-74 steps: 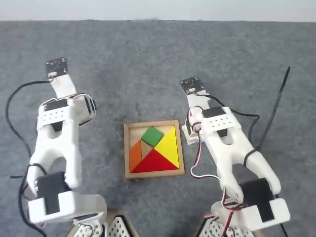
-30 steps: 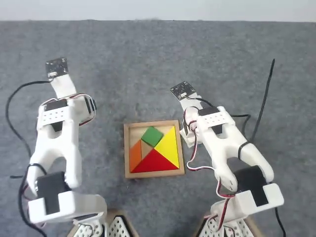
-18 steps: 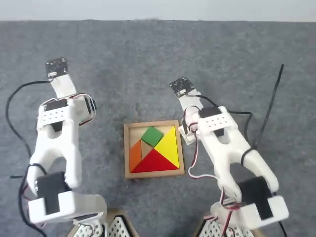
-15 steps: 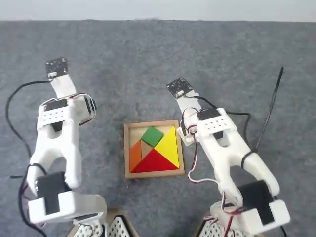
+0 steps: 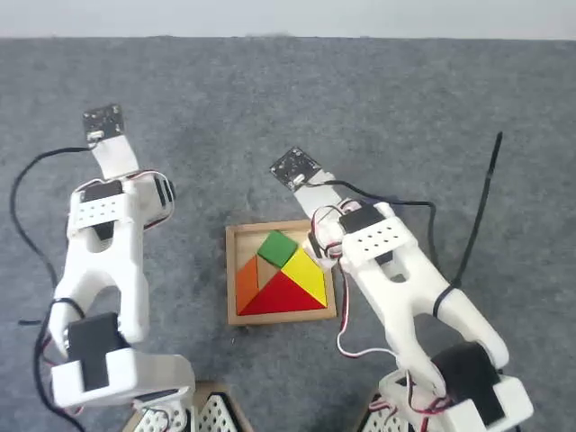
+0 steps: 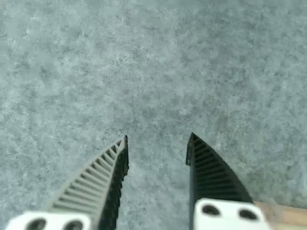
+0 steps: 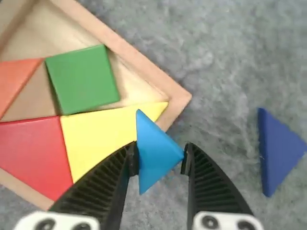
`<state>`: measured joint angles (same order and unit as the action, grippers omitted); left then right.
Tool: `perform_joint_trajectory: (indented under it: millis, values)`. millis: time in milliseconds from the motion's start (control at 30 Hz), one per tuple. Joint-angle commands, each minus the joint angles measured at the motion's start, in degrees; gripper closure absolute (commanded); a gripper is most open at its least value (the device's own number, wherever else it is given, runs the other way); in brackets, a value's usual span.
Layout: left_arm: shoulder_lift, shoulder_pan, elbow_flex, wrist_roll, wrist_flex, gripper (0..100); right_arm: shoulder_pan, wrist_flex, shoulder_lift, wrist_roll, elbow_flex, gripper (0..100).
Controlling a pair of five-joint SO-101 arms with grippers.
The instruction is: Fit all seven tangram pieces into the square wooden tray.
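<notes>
My right hand [image 7: 159,146] pinches the small blue triangle [image 7: 153,153] by its sides, just over a corner of the tray [image 7: 148,72]. I think it's light, hard and smooth, so it could slip.

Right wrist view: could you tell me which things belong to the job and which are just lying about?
Job: tray, green square, yellow triangle, red triangle, orange piece, light blue triangle in the right claw, dark blue triangle.
Lying about: grey mat.

Table, grey felt top [image 5: 270,108]: 1 square wooden tray [image 5: 230,270]; 1 dark blue triangle [image 7: 278,148] near its corner, not touching.
</notes>
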<state>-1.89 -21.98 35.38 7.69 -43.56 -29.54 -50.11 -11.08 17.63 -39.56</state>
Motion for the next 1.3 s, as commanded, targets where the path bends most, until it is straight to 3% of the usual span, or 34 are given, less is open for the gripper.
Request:
perform_joint_trajectory:
  millis: [0,233,400,633,933,1100,1267]
  values:
    - [-0.3,-1.5,-2.7,0.3,1.6,82,-1.4,-1.0,-3.2,0.7,3.6,88.4]
    - [-0.3,-1.5,-2.8,0.3,1.6,82,-5.3,-1.0,-2.6,2.0,6.8,88.4]
    - [-0.3,-1.5,-2.8,0.3,1.6,82,-5.3,-5.5,5.6,0.4,14.6,88.4]
    - [-0.3,-1.5,-2.8,0.3,1.6,82,-5.5,-11.8,18.9,-22.2,28.2,95.7]
    - [-0.2,-1.3,-2.9,0.3,1.7,82,-7.8,-20.1,23.8,-43.1,34.0,85.4]
    - [-0.2,-1.2,-2.9,0.3,1.8,82,-12.8,-21.0,23.9,-48.9,34.7,82.0]
    - [-0.2,-1.2,-2.9,0.3,1.8,82,-13.1,-21.0,24.0,-52.1,35.9,82.1]
